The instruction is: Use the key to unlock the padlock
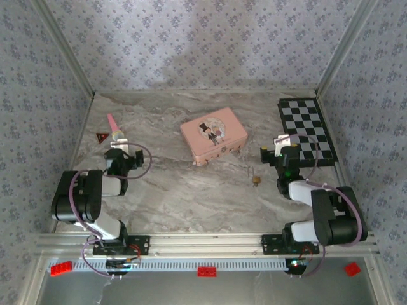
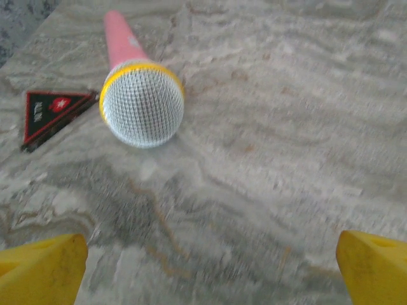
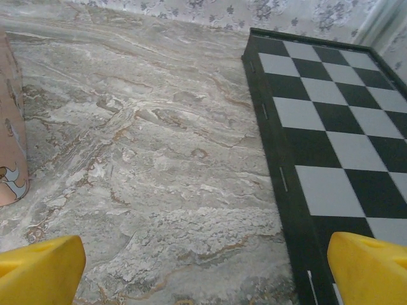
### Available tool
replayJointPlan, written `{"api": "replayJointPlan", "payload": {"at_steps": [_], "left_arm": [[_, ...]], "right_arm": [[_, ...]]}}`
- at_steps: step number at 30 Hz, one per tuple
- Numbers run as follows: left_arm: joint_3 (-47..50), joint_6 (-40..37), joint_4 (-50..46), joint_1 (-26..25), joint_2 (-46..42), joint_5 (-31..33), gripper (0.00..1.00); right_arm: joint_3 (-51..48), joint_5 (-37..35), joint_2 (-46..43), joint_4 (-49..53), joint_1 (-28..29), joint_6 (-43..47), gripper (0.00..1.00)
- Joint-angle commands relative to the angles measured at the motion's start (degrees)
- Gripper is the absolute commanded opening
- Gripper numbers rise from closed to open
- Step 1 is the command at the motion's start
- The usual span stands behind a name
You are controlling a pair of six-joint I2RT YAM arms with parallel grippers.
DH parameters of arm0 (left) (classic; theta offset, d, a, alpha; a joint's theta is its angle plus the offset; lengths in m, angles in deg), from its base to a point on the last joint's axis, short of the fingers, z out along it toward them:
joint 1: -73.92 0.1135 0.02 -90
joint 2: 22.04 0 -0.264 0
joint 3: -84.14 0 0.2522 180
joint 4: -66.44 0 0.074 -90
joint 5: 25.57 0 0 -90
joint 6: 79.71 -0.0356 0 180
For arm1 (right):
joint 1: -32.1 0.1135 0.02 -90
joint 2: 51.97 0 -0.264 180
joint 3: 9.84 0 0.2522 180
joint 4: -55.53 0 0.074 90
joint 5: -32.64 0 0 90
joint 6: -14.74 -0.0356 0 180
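The tiny brass padlock (image 1: 255,180) lies on the marble table (image 1: 191,190), in front of the pink tin and to the near left of my right gripper. A thin sliver (image 1: 247,169) just beyond it may be the key; it is too small to tell. My right gripper (image 1: 280,147) (image 3: 206,270) stands open over bare marble, its yellow fingertips (image 3: 41,270) far apart, holding nothing. My left gripper (image 1: 122,148) (image 2: 210,267) is open too, low over the table at the left, with nothing between its yellow fingertips (image 2: 44,267).
A pink microphone (image 1: 115,129) (image 2: 141,101) lies just beyond the left gripper, next to a red-and-black triangle (image 1: 101,136) (image 2: 51,114). The pink tin (image 1: 213,135) (image 3: 9,146) sits mid-table. A chessboard (image 1: 307,130) (image 3: 331,127) lies by the right gripper. Patterned walls enclose three sides.
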Motion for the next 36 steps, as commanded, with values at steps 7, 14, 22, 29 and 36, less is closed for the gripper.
{"api": "replayJointPlan", "payload": {"at_steps": [7, 14, 22, 29, 36], "left_arm": [[-2.60, 2.00, 0.80, 0.95, -0.73, -1.39, 1.00], [-2.60, 1.92, 0.70, 0.87, -0.67, -1.38, 1.00], [-2.60, 1.88, 0.70, 0.87, -0.70, -1.34, 1.00], [-2.60, 1.93, 0.70, 0.86, -0.73, -1.35, 1.00], [-2.61, 1.91, 0.70, 0.83, -0.72, -1.35, 1.00]], "right_arm": [[-1.26, 1.66, 11.29, -17.54, -4.19, -3.21, 0.99], [2.60, 1.86, 9.41, -7.15, -6.67, -6.57, 0.99], [2.81, 1.48, 9.13, -6.35, -6.29, -6.21, 0.99], [2.84, 1.61, 9.15, -6.25, -6.29, -6.29, 0.99], [2.61, 1.39, 9.06, -6.66, -6.28, -6.13, 0.99]]}}
